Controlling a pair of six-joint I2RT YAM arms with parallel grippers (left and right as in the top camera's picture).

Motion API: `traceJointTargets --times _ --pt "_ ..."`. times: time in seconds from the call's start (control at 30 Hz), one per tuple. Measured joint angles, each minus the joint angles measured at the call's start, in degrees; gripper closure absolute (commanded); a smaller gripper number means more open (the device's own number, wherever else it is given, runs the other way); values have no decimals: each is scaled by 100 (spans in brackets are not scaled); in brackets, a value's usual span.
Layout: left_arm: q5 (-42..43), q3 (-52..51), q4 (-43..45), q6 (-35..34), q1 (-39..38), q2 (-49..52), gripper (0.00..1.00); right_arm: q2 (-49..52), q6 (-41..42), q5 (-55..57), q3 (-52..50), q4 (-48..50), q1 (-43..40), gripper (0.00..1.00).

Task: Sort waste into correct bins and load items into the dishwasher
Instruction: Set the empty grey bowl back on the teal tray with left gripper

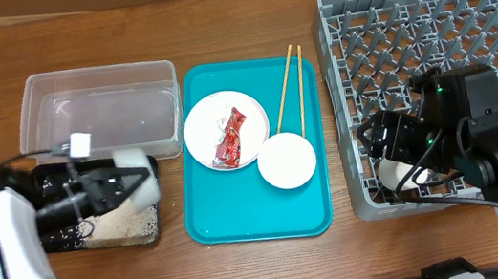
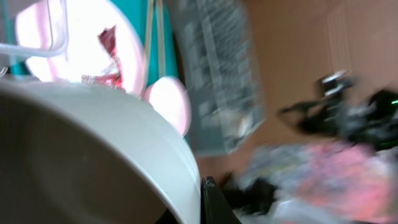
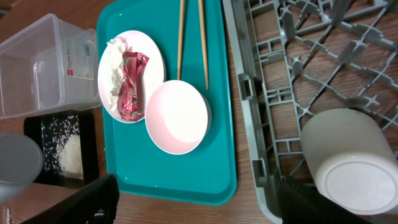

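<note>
My left gripper is shut on the rim of a white bowl, held tilted over the black tray, which holds loose rice. The bowl fills the lower left of the left wrist view. The white plate on the teal tray carries the red wrapper and a white paper scrap. A white bowl and the chopsticks also lie on the teal tray. My right gripper is open and empty over the grey dish rack's front left corner. A white cup lies in the rack.
The clear tub stands behind the black tray, left of the teal tray, and looks empty. The rack's upright pegs fill the right side. Bare wooden table lies in front of the teal tray.
</note>
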Motion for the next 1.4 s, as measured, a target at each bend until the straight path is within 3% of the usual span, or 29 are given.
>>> traceJointTargets --times 0.2,0.33,0.47,0.57,0.77,0.87,0.93,1.0,1.2,1.4 --pt "-2197 17 1364 -2756 -2135 -1012 96 0 2 -2 0 11 0 16" --pt "-4063 0 1947 -4540 -4048 -1204 96 0 2 -2 0 13 2 16" --pt "-5510 -205 2404 -5904 -5589 -1012 96 0 4 -2 0 4 0 16" --pt "-6164 -367 2673 -6546 -6273 -643 96 0 -2 -2 0 -20 0 16" --pt "-6798 -391 3010 -7193 -6881 273 87 0 -13 -2 0 -70 0 12" --pt "-6887 -393 2981 -7337 -6891 455 71 0 -15 -2 0 -96 0 10" --pt "-6922 -339 2802 -7399 -6876 455 46 0 -33 -2 0 -98 0 10" --pt "-6937 -153 2717 -7425 -6843 455 41 0 -50 0 0 -98 0 9" --pt "-7005 796 2940 -7104 -6738 446 35 0 -76 0 0 -96 0 9" --pt "-7252 896 3200 -6795 -6732 437 32 0 -98 -2 0 -90 0 9"
